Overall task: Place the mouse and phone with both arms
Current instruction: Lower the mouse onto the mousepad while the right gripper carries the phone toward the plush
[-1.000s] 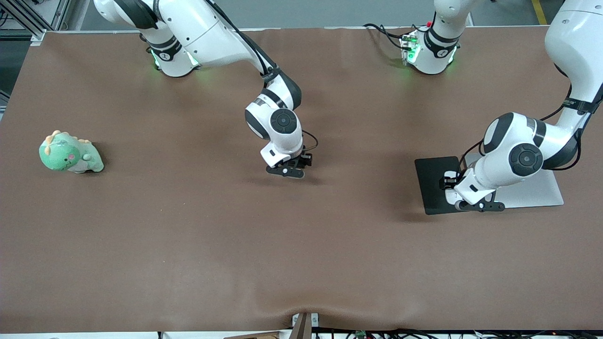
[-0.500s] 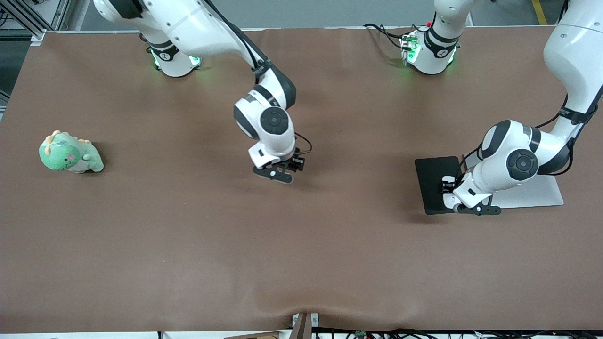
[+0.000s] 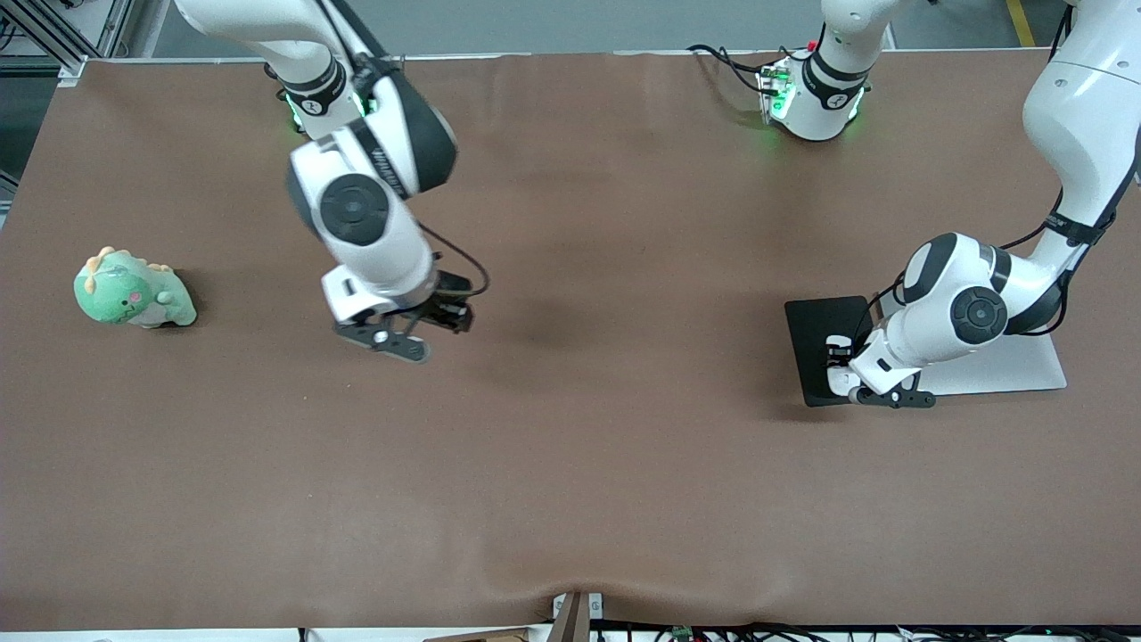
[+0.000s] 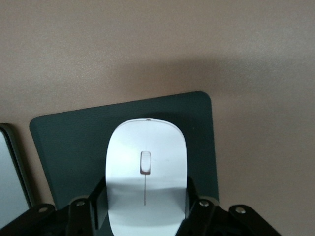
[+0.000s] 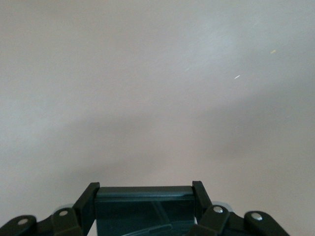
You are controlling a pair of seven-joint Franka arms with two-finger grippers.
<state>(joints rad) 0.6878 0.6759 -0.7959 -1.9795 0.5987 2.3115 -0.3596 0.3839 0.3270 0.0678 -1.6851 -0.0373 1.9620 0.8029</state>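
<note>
White mouse [image 4: 145, 167] betw. L jaws over pad [image 4: 74, 157]; phone [image 5: 143, 209] betw. R jaws.

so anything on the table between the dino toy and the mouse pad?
Front view: only bare brown table between the dinosaur toy and mouse pad. The right gripper, holding the phone, hangs above that stretch.

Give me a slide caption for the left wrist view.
Left hand shut on the white mouse, over the black mouse pad on the brown table.
</note>
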